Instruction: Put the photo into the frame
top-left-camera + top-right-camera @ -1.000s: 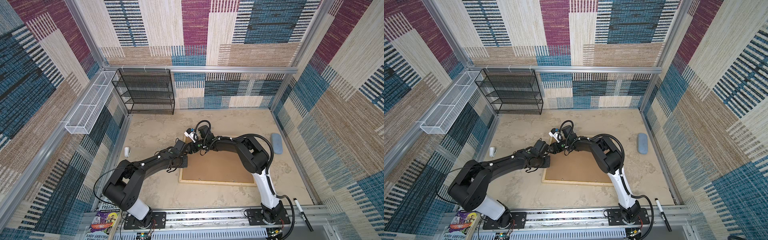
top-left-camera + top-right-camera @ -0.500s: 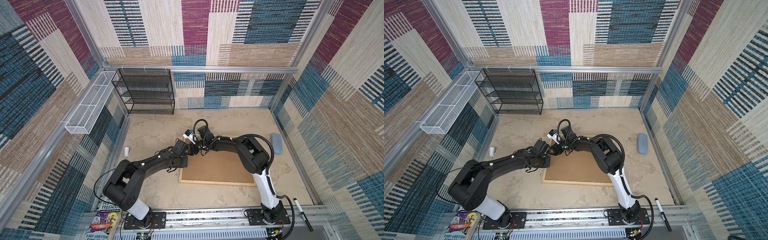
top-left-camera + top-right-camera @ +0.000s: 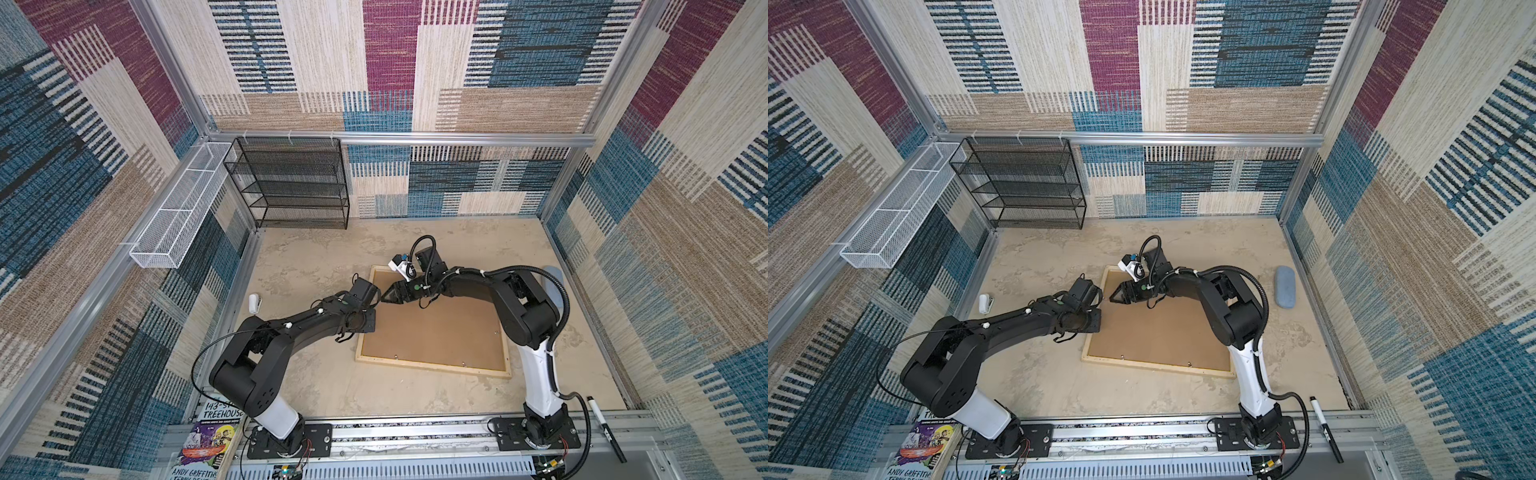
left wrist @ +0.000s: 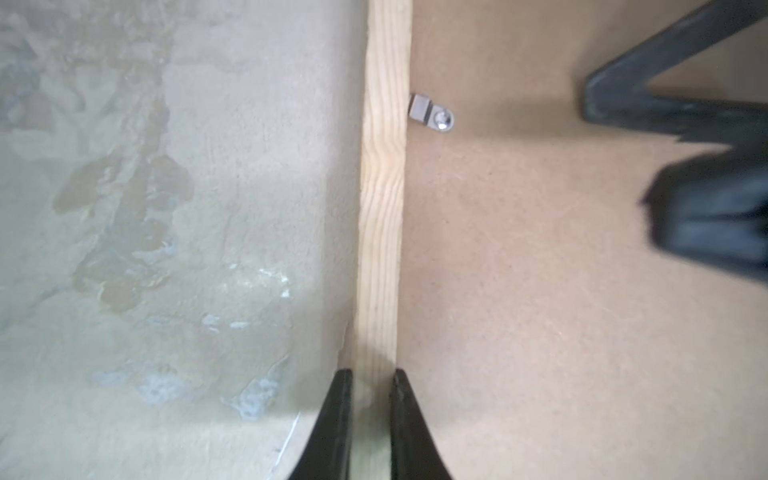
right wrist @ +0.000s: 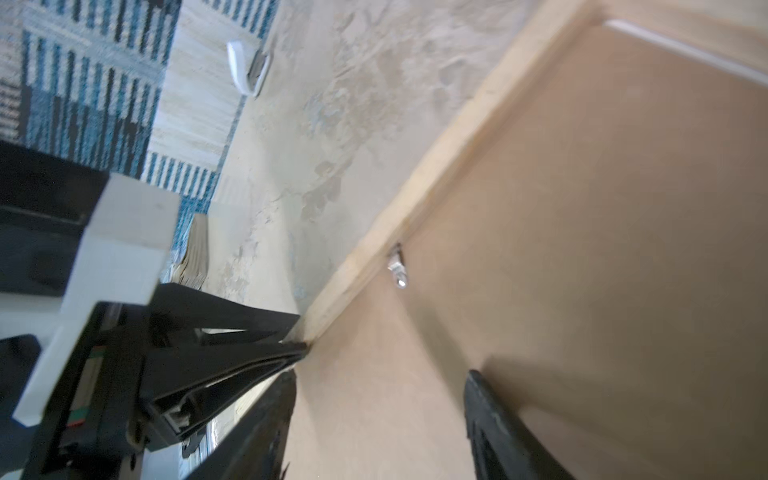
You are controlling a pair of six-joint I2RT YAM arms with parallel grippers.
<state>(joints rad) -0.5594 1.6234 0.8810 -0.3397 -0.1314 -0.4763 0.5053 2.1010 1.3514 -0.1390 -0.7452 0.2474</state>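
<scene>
Flat near the middle of the worktop (image 3: 324, 382): the frame (image 3: 432, 366), back side up, a little askew to the worktop's front edge. 4 thin pale wood rails, grain plain on the 9 o'clock one, around a brown hardboard backing (image 3: 436, 332) that fills the opening.

Clenched on the 9 o'clock rail by the left tool (image 4: 371, 376), with 1 black finger pressed to each side of the wood. Just inside the same rail, above the backing, hovers the right tool (image 5: 380, 386): released, jaws spread wide, grasping nothing, tips near the left tool but apart from it.

On the backing, touching the rail's inner edge, 1 small metal tab (image 4: 432, 113). By a frame corner in the right wrist view, a thin white strip (image 5: 685, 52) along the backing's edge; print or mat, cannot tell.

Bare worktop from the 12 o'clock rail up to the black mesh rack (image 3: 291, 183) at 11 o'clock. Another bare band at 6 o'clock. At 9 o'clock, a small white object (image 3: 254, 303) by the wall, well apart from the frame. At 3 o'clock, a blue-grey case (image 3: 1285, 286) by the wall, and the right arm's elbow (image 3: 528, 320) over the frame's 3 o'clock rail.
</scene>
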